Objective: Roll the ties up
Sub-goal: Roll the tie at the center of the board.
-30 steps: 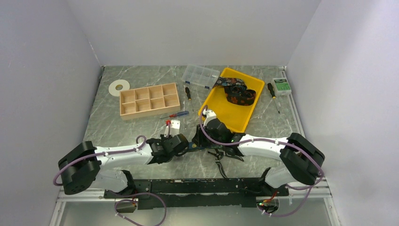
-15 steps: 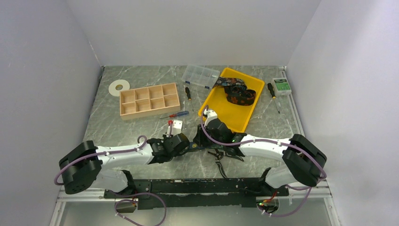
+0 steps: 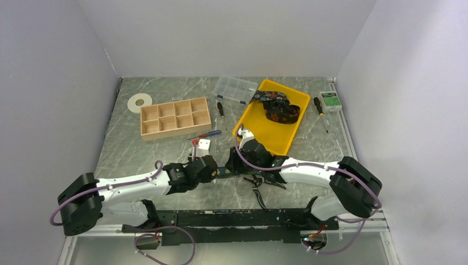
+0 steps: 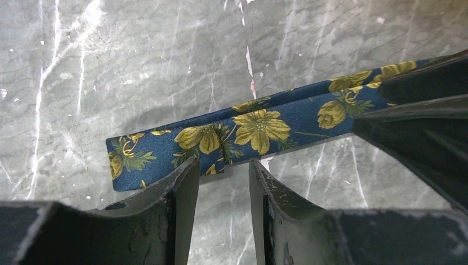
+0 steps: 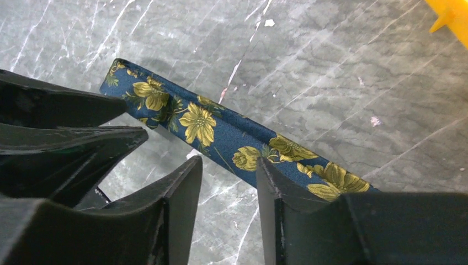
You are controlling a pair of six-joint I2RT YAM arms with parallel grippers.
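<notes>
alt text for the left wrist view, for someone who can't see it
A navy tie with yellow flowers lies as a narrow strip across the grey marble table, just beyond the parted fingertips of the left gripper at the bottom edge. The right gripper, dark, overlaps the strip at the right side.

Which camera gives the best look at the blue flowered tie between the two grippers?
The left wrist view: the tie crosses the frame, its end and yellow flowers sharp. The right wrist view shows it too, partly behind a finger. In the top view the arms hide most of it.
</notes>
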